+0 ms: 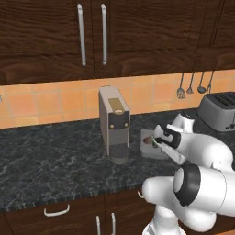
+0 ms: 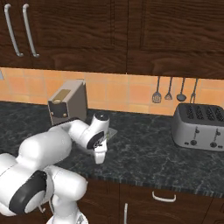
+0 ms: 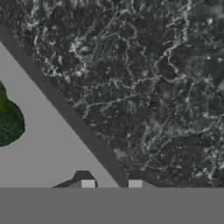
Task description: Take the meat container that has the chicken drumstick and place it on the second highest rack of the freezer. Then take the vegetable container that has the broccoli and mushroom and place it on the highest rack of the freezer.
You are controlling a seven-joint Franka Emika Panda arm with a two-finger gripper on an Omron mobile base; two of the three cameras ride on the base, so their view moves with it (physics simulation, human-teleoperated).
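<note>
End effector [image 3: 111,184]: pinching tray [image 3: 39,144] rim, broccoli [image 3: 9,122] at 9 o'clock.
Lift: straight up off desk [image 3: 153,87], level.

The dark marbled bench [image 1: 55,151] carried a coffee machine [image 1: 114,124] and a toaster [image 2: 199,127]. A grey tray [image 1: 149,149] lay beside the machine.

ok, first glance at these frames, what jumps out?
The white arm fills the foreground, its gripper shut on the wall of a grey tray on the black marble counter. The hand view shows the broccoli in that tray. A tall coffee machine stands just left of the tray, and a silver toaster sits off right.
</note>
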